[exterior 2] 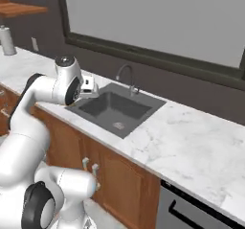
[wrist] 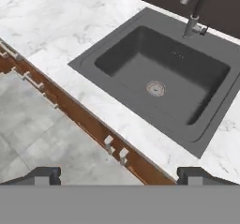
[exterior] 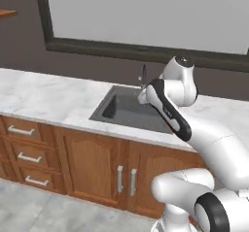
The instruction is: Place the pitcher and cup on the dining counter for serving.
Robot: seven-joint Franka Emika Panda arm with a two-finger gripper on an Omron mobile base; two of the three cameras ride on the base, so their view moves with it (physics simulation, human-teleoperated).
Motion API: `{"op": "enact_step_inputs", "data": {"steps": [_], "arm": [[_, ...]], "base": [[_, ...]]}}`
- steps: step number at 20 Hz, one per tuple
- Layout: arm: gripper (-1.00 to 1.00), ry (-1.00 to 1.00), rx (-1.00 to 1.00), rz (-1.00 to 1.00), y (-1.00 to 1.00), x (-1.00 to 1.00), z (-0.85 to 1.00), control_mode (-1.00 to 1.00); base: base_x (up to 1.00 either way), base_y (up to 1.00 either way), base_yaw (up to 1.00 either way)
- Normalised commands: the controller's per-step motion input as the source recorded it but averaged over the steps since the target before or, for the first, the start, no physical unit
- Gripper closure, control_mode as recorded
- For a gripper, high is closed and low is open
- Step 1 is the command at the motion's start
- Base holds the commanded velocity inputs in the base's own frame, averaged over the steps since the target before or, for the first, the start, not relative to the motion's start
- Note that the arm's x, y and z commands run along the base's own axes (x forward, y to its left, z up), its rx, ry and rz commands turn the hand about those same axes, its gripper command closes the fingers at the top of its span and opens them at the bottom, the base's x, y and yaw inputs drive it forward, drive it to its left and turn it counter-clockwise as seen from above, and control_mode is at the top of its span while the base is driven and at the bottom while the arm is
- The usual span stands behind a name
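Parked in front of a white grey-veined marble worktop (exterior: pixel 44 97) (exterior 2: pixel 191 146) (wrist: pixel 42 17) with a dark grey rectangular sink (exterior: pixel 109 108) (exterior 2: pixel 115 109) (wrist: pixel 89 59) sunk into it. Got a curved dark metal faucet (exterior: pixel 143 75) (exterior 2: pixel 127 77) (wrist: pixel 192 17) standing at the back rim, and a round silvery drain (wrist: pixel 155 88) in the basin floor.

Hovering the white two-finger gripper (exterior 2: pixel 88 86) (wrist: pixel 122 176) above the front edge of the worktop, near the sink's left front corner going by the right base view. Looking down and across the basin from the hand view. Jaws spread wide, nothing between the dark fingertips (wrist: pixel 47 175), touching nothing.

Below the worktop: brown wooden cabinet doors (exterior: pixel 92 165) (exterior 2: pixel 119 175) (wrist: pixel 93 127) with small silver handles, plus a stack of wooden drawers (exterior: pixel 22 143) off to the left. Further right in the right base view, a steel-grey appliance front (exterior 2: pixel 191 213) with a dark handle, can't tell what kind.

Behind the sink, a big pale window in a dark frame (exterior: pixel 146 54) (exterior 2: pixel 158 58). Far left in the right base view, a brown wooden shelf (exterior 2: pixel 24 8) on the wall and a small pale upright canister (exterior 2: pixel 7 40) on the worktop under it, too blurry to pin down. Grey tiled floor (wrist: pixel 37 120) in front of the cabinets.
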Motion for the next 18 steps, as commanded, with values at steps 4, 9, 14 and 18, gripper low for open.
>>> {"op": "enact_step_inputs", "data": {"steps": [4,9,14,18], "arm": [[-1.00,0.00,0.00,0.00,0.00,0.00,0.00,1.00],[-1.00,0.00,0.00,0.00,0.00,0.00,0.00,1.00],[-1.00,0.00,0.00,0.00,0.00,0.00,0.00,1.00],[-1.00,0.00,0.00,0.00,0.00,0.00,0.00,1.00]], "base": [[-0.06,-0.37,-0.79],[-0.06,-0.99,-0.56],[-0.15,-1.00,-0.41],[-0.07,-1.00,-0.37]]}}
